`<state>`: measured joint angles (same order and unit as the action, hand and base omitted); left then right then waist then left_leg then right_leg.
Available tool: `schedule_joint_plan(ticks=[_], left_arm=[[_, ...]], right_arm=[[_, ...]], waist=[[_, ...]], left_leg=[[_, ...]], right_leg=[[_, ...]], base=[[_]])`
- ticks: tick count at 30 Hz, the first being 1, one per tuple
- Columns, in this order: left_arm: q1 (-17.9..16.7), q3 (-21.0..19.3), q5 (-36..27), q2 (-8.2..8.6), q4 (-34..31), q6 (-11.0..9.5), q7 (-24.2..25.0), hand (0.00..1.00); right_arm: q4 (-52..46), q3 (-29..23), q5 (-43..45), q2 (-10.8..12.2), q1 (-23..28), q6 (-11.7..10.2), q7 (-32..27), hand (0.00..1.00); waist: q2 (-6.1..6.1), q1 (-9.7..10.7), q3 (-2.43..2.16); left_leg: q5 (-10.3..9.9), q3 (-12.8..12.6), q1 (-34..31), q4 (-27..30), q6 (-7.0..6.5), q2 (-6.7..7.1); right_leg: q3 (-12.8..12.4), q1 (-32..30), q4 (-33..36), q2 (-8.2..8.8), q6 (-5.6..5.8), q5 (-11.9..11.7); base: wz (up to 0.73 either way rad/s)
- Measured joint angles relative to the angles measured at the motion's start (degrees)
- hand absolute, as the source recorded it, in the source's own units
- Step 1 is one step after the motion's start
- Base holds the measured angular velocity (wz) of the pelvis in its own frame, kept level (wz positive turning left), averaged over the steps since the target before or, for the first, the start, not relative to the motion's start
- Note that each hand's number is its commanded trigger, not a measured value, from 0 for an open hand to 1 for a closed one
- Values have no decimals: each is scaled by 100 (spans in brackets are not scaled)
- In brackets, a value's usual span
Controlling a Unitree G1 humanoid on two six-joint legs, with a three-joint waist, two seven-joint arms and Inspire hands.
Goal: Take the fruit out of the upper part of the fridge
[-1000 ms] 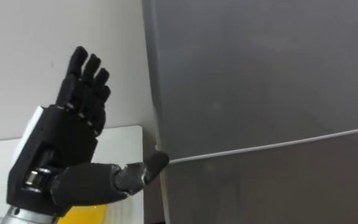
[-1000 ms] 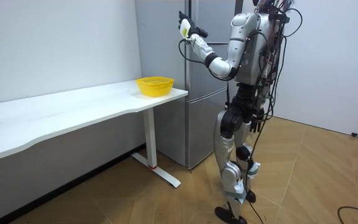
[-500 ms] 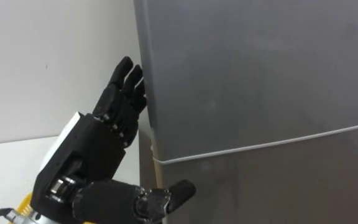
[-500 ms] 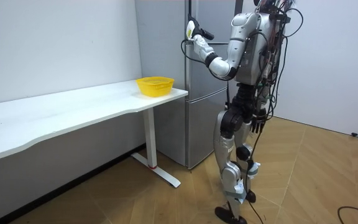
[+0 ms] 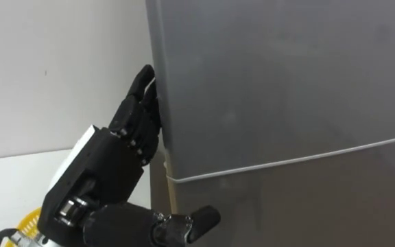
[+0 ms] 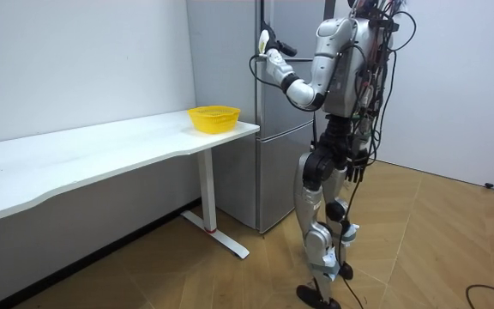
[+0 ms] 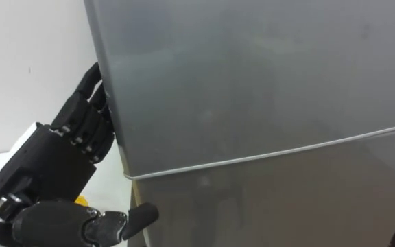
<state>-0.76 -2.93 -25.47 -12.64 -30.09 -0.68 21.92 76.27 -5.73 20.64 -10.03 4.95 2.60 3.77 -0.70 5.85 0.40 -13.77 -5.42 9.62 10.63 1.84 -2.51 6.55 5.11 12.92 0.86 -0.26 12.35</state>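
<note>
Left hand (image 5: 105,171) of the robot is raised at the left side edge of the fridge (image 6: 277,112), with its back turned toward the camera. Its fingers (image 5: 139,103) are almost straight and close together, and they lie against the left edge of the upper door (image 5: 286,82); the very tips are at the edge, and I cannot tell if they reach behind it. The thumb (image 5: 197,221) points apart from them, in front of the lower door (image 5: 307,206), just under the pale seam (image 5: 286,159) between the two doors. Both doors are closed. In the room view the robot stands upright directly before the fridge. A white table (image 6: 75,154) stands just beside the fridge, and a yellow basket (image 6: 213,118) is on the table end nearest to the fridge.
</note>
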Motion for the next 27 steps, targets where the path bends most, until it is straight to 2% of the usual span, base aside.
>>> schedule_joint_plan(ticks=[1,2,4,6,7,12,14,16,17,18,19,20,27], left_arm=[[0,0,0,0,0,3,5,69],[0,-2,0,0,0,17,-1,87],[0,-46,0,9,8,25,-92,93],[0,-139,0,32,19,26,-151,94],[0,-141,-24,37,19,26,-165,100],[0,-144,-197,54,19,25,-254,100],[-13,-97,-263,26,22,26,-134,100],[-14,-84,-266,35,90,27,-189,88],[-15,-78,-266,12,137,36,-165,70],[-15,-47,-265,7,150,47,-134,36],[-15,-7,-268,22,152,64,-103,9],[-15,-7,-267,20,154,68,-72,0],[-15,22,-319,21,154,71,147,0]], right_arm=[[0,0,1,0,0,0,0,0],[0,0,1,-1,0,0,0,0],[2,0,1,-4,4,1,0,0],[2,0,1,-3,5,1,0,0],[2,0,1,-5,3,1,-1,0],[2,0,0,-9,0,-2,-7,0],[6,3,2,-7,-1,-2,-5,0],[5,3,4,-8,-17,-2,-6,0],[5,3,3,-8,-23,-3,-5,0],[5,3,4,-8,-23,-1,-5,0],[5,3,8,-8,-26,0,-5,0],[5,4,5,-7,-28,0,-1,0],[40,35,2,-13,-37,1,13,0]], waist=[[-1,-1,0],[0,-1,0],[0,-3,0],[-1,-21,-1],[3,-44,-2],[23,-126,2],[26,-142,13],[31,-139,18],[29,-134,18],[26,-135,18],[27,-134,21],[15,-126,17],[-50,-129,9]], left_leg=[[0,0,2,0,0,0],[0,0,4,0,0,0],[0,0,5,0,0,0],[0,1,3,0,0,0],[0,1,3,-1,0,0],[0,2,4,-4,0,1],[0,3,13,-6,0,0],[0,3,13,-5,0,0],[0,3,13,-4,0,0],[0,3,10,-4,0,0],[0,0,6,-3,0,1],[0,-1,7,-3,0,1],[0,-1,2,-5,0,1]], right_leg=[[-5,-4,0,0,0,0],[-6,-5,0,-1,0,0],[-7,-5,0,-1,0,0],[-4,-4,-1,0,0,0],[-3,-3,-1,1,0,0],[0,15,-2,1,0,0],[8,56,-4,2,0,0],[3,54,-10,1,2,-2],[-1,55,-13,0,2,-2],[-3,55,-17,0,2,-3],[-11,36,-25,-1,3,-3],[-16,18,-27,-3,3,-3],[-32,1,-20,-4,3,-3]], base=[[0],[0],[0],[0],[0],[0],[4],[2],[0],[0],[0],[0],[0]])
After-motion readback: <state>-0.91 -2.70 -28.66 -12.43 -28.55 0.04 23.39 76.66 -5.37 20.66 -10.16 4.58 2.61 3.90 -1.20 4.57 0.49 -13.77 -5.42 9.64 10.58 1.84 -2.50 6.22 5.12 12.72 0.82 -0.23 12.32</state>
